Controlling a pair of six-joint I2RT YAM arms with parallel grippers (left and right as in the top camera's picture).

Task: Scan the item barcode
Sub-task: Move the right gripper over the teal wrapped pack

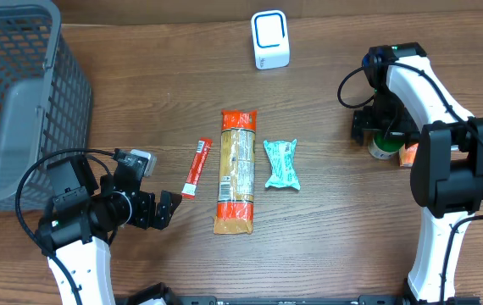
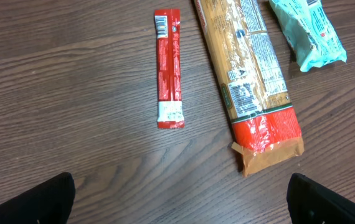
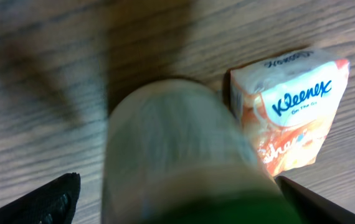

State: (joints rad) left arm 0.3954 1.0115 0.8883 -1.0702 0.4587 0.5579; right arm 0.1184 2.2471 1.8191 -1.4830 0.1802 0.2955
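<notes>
Item under handling, by judgement: one pale cylindrical container (image 3: 171,143) with green at the end nearest the wrist camera, standing on the table (image 1: 140,85) at the robot's right, touching or just beside one orange-and-white Kleenex pack (image 3: 296,106). The right gripper (image 3: 180,196) straddles this container with its jaws spread wide. Bare wood shows between the left finger and the container wall, so it is not clamped. The container's long axis stands upright, pointing roughly at the wrist camera. No barcode on it can be made out, as the surface is blurred. Governing relation: the single white scanner (image 1: 270,40) with its blue ring lies well apart from the container, to the robot's left of it and farther from the robot. The right arm is plainly the nearer arm to both. The next move, as judged, calls for leaving the container standing there and going to the teal packet. The left gripper (image 2: 180,205) is likewise spread and holds nothing, hovering just short of the middle row. Count of that row: one red stick sachet (image 2: 168,68), one long pasta pack (image 2: 249,74), one teal packet (image 2: 308,34), all lying lengthwise away from the robot. One grey basket (image 1: 21,102) sits at far left.
</notes>
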